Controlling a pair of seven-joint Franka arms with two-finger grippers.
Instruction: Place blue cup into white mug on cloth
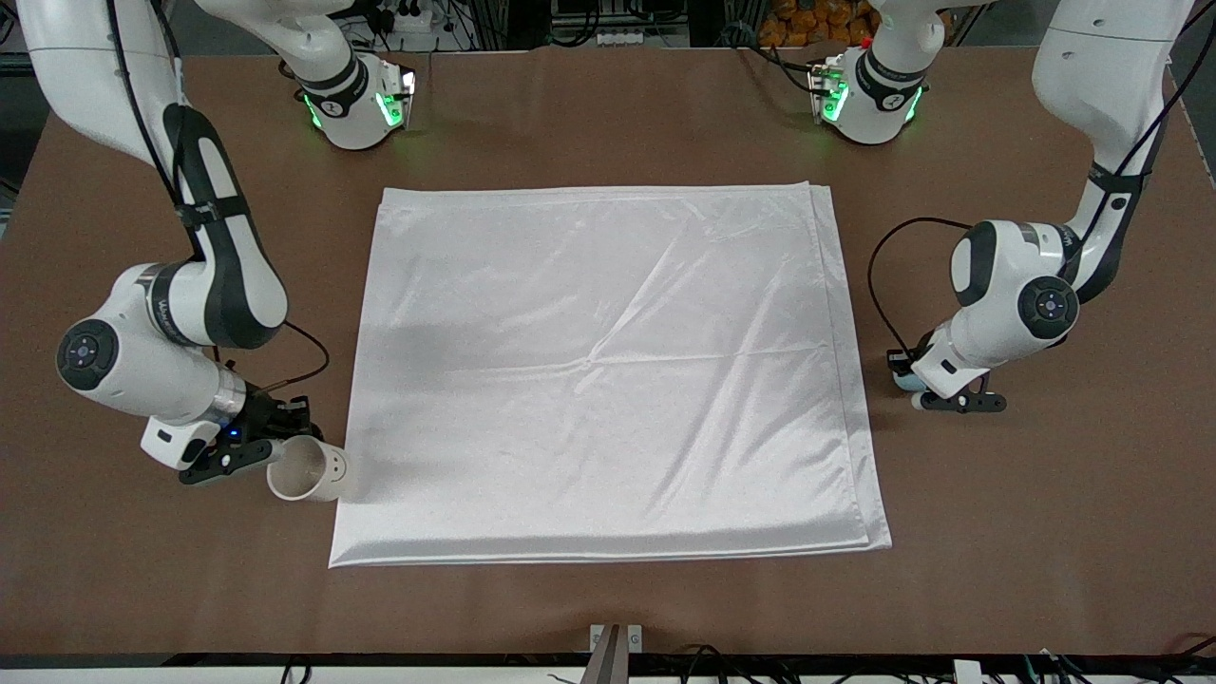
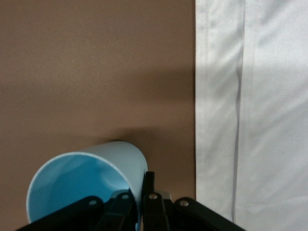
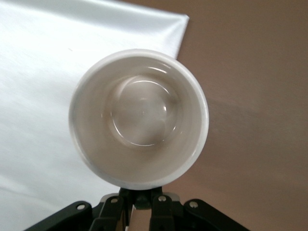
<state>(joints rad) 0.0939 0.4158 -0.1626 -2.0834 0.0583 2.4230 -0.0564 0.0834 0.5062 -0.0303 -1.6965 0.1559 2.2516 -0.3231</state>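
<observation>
My right gripper (image 1: pixel 269 448) is shut on the small dark handle of the white mug (image 1: pixel 306 470). It holds the mug upright at the cloth's corner nearest the front camera, at the right arm's end. The right wrist view looks into the mug's cream inside (image 3: pixel 139 118), with the gripper (image 3: pixel 144 204) at its handle. My left gripper (image 1: pixel 920 388) is shut on the wall of the blue cup (image 1: pixel 902 382), low over the bare table beside the cloth (image 1: pixel 608 370). In the left wrist view, the gripper (image 2: pixel 139 204) pinches the cup's rim (image 2: pixel 86 180), one finger inside and one outside. The arm hides most of the cup in the front view.
The white cloth lies flat in the middle of the brown table (image 1: pixel 1045 532). Its edge shows in the left wrist view (image 2: pixel 250 115) and its corner in the right wrist view (image 3: pixel 43 72). Both arm bases stand along the table's edge farthest from the front camera.
</observation>
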